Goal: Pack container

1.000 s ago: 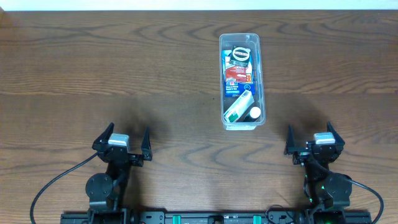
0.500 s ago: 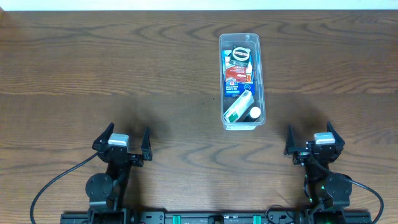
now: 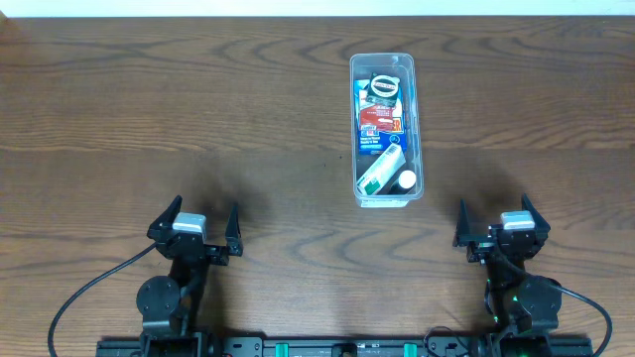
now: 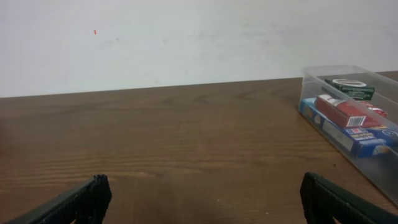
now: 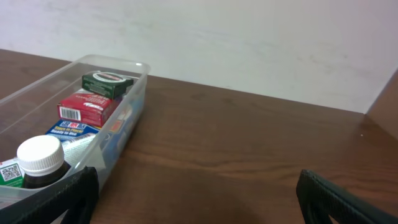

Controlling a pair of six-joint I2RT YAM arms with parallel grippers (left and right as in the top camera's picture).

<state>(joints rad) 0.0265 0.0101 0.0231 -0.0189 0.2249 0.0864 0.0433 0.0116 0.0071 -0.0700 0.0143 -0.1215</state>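
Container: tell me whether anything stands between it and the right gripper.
Nothing visible does. Only bare table lies between the open right gripper and the container, which sits ahead of it and to its left, with small packages inside.

L claw (image 3: 201, 214) & R claw (image 3: 493, 210) black, grey-capped; black cables (image 3: 84, 288) (looping outward).

Clear plastic container (image 5: 127, 118), 9 o'clock, on brown wooden bench (image 5: 249, 143). Contents, far to near: green box (image 5: 107, 83); red box (image 5: 86, 108); blue-and-white packet (image 5: 68, 132); dark bottle (image 5: 40, 155), white cap, upright. Right gripper (image 5: 196, 199): fingers (image 5: 336, 199) at 5 and 7 o'clock, spread wide.
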